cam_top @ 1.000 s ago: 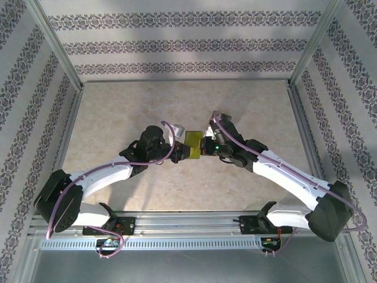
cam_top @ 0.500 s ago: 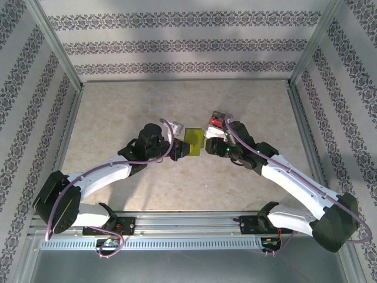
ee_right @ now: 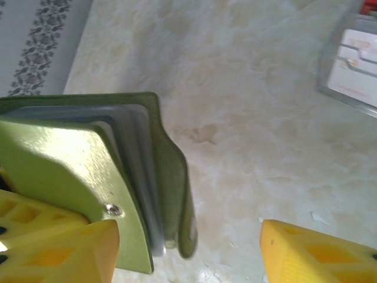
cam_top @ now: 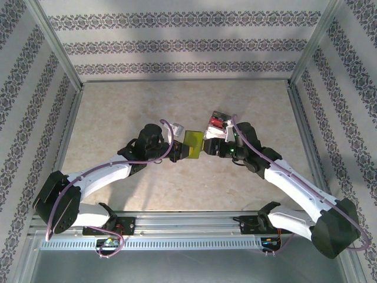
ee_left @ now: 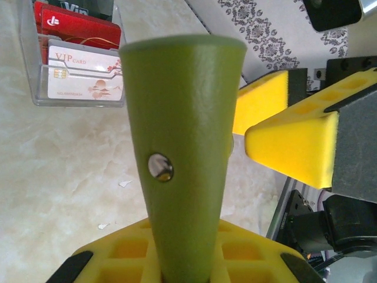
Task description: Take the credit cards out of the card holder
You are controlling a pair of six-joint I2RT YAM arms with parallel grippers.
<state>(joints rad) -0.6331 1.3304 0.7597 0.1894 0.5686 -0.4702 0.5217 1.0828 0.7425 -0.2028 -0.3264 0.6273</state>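
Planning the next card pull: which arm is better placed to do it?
Right, likely: the right gripper stands open beside the card holder, while the left gripper is shut on it.

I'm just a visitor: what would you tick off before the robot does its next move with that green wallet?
1. Left end effector clamped on the card holder: ok.
2. Right end effector open: ok.
3. Holder's edge sits between the right fingers, ready for a pinch: ok.
4. Cards left in the holder's pockets: cannot tell, they are seen edge-on.
5. Clear tray with red and white cards stands apart from the holder: ok.
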